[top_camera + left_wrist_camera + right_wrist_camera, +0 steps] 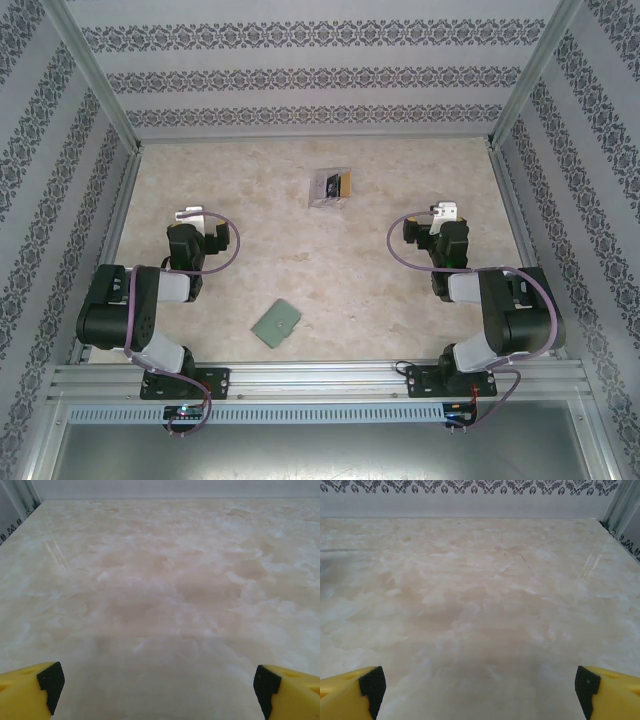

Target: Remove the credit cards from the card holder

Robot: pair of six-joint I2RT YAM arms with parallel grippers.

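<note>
The card holder (277, 322) is a small grey-green wallet lying folded shut on the marbled table, near the front edge between the two arm bases. The credit cards are hidden. My left gripper (192, 214) hovers at the left, well behind and left of the card holder. In the left wrist view its yellow fingers (30, 695) stand wide apart, so the left gripper (159, 690) is open over bare table. My right gripper (443, 211) sits at the right, far from the wallet. The right gripper (479, 687) is open too, with nothing between its fingers (612, 692).
A clear plastic tray (330, 187) with black and orange contents stands at the back middle of the table (300, 260). Patterned walls and metal posts close in the back and both sides.
</note>
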